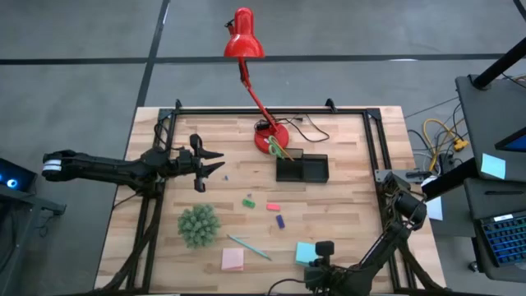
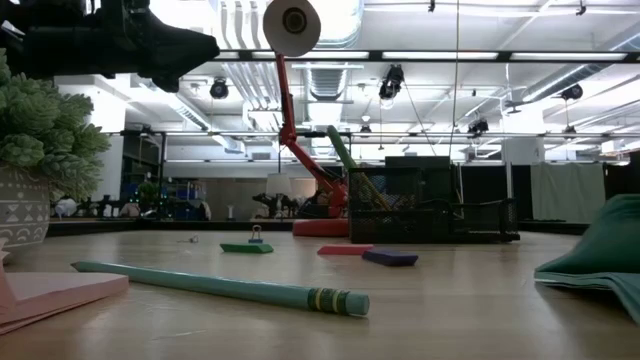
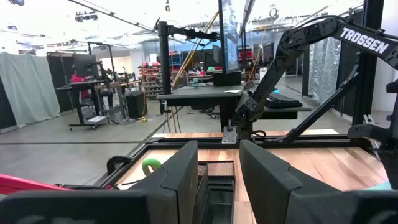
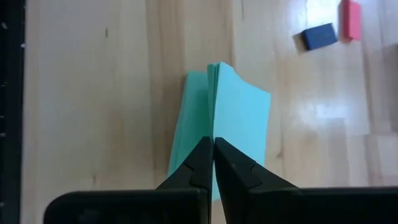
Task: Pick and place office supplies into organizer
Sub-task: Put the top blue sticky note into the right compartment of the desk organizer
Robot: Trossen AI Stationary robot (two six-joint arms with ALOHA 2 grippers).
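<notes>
My right gripper [image 4: 213,163] is pinched fully together, tips over the near edge of the light-blue sticky-note pad [image 4: 233,118], holding some of its sheets. My left gripper [image 1: 215,162] hovers part open and empty, the black organizer [image 1: 302,169] well beyond its fingertips.

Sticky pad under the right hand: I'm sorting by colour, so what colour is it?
Light teal-blue sticky pad, clearest in the right wrist view, under the shut right hand.
</notes>
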